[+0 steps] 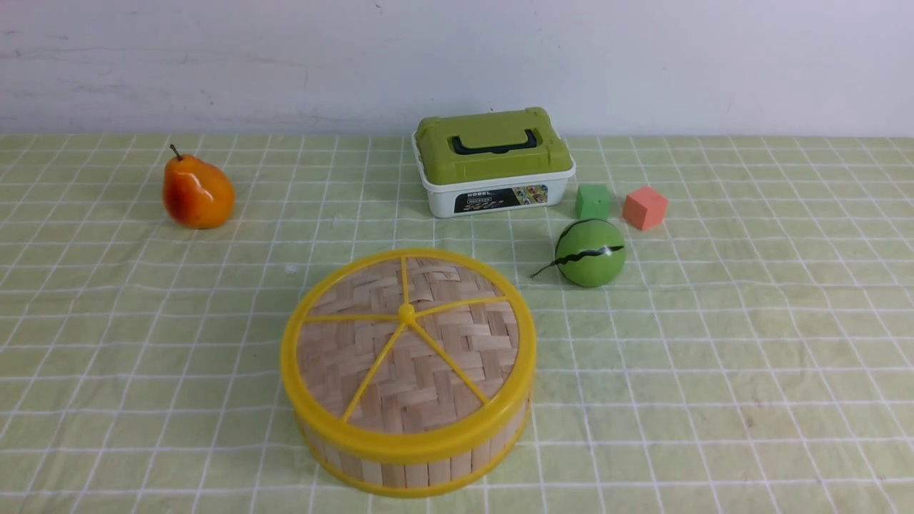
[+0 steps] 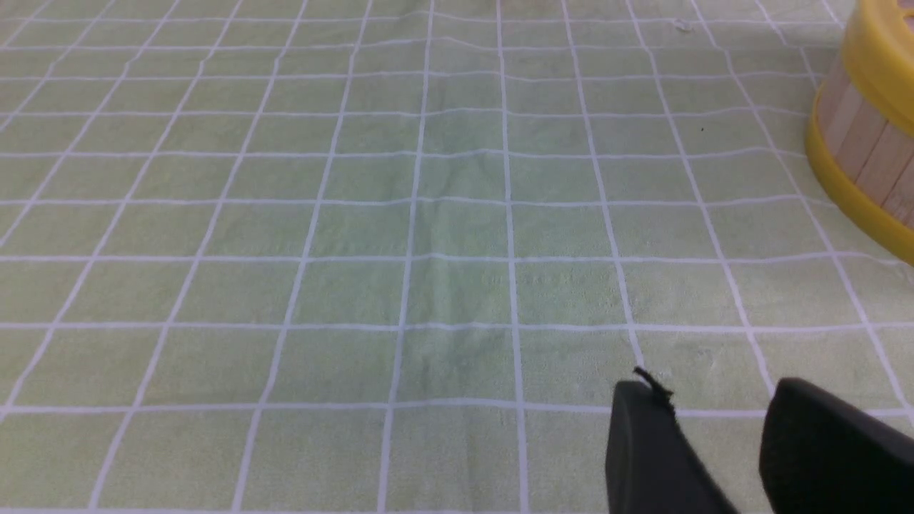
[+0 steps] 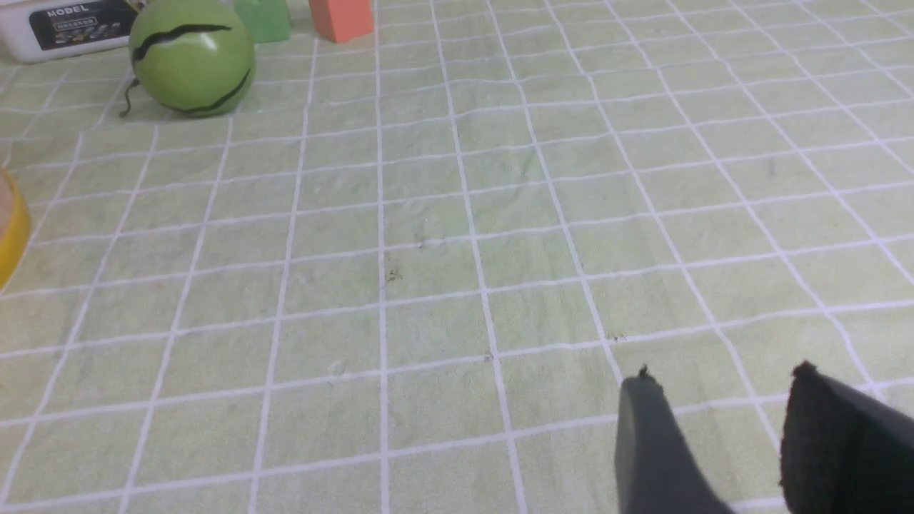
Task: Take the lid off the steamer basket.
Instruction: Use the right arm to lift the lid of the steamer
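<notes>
One lid [image 1: 407, 343], apparently seated; one basket [image 1: 428, 470]

Of the robot, only finger ends show, in the wrist views. The left gripper [image 2: 714, 400] has two matte black fingers [image 2: 650, 457]: one a flat, narrow slab with a squared tip and a small frayed black thread sticking up from its corner, the other a broader wedge with a rounded corner and a smooth, dull face. The right gripper [image 3: 725, 385] has one dark grey finger [image 3: 657, 450], smooth, with a tiny nub at its tip. Its second finger is blacker, with a rough, felt-like surface and a ragged edge.
</notes>
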Tool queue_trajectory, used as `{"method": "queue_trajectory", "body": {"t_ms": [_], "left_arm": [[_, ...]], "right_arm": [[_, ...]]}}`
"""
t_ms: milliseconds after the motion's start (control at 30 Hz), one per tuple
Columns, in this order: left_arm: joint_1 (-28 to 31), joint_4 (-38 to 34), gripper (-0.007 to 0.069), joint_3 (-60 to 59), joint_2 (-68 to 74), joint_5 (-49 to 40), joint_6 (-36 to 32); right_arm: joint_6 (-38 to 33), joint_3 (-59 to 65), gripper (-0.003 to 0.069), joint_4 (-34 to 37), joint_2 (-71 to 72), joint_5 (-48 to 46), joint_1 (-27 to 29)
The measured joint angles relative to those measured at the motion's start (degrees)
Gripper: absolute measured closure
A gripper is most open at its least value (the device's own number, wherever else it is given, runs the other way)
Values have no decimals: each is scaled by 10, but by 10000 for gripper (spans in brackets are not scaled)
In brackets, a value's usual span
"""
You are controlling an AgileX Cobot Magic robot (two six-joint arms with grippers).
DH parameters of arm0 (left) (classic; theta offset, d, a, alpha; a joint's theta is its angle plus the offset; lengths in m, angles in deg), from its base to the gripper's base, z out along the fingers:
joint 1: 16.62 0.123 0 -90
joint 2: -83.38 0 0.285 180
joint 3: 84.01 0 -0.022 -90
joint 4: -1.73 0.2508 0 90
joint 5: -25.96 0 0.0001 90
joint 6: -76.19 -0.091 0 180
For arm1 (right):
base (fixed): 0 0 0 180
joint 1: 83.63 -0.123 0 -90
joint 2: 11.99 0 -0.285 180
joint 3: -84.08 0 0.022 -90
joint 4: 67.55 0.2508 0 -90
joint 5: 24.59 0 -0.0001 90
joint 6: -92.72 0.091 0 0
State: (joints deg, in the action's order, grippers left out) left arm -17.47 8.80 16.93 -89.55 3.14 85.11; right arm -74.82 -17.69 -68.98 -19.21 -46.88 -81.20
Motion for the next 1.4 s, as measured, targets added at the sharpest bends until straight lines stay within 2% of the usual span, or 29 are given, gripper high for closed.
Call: {"method": "queue_trajectory", "body": {"t_ms": [67,133,167,200,333,600,733,800,867,900,933,1000,1100,1167,1300,1400], "left_arm": [[0,0,386,0,0,0,0],[0,0,386,0,0,0,0],[0,0,386,0,0,0,0],[0,0,386,0,0,0,0],[0,0,386,0,0,0,0],[0,0,386,0,0,0,0],[0,0,386,0,0,0,0],[0,0,386,0,0,0,0],[0,0,386,0,0,0,0],[0,0,386,0,0,0,0],[0,0,386,0,0,0,0],[0,0,386,0,0,0,0],[0,0,386,0,0,0,0],[0,0,386,0,0,0,0],[0,0,386,0,0,0,0],[0,0,386,0,0,0,0]], "right_arm": [[17,0,417,27,0,2,0],[85,1,417,135,0,7,0],[85,1,417,145,0,7,0],[147,3,417,234,0,8,0],[231,5,417,388,0,9,0],[197,5,417,398,0,40,-1],[139,3,419,395,0,41,-1],[70,-22,440,382,0,16,-1],[-19,-88,504,351,-24,-27,-1],[-27,-96,512,347,-24,-32,-1],[-85,-157,576,317,-64,-74,-1],[-164,-257,648,270,-144,-152,-1],[-270,-403,678,233,-282,-280,-2],[-316,-484,680,230,-359,-363,-9],[-357,-613,676,237,-501,-463,-64],[-354,-689,666,201,-600,-487,-144]]}}
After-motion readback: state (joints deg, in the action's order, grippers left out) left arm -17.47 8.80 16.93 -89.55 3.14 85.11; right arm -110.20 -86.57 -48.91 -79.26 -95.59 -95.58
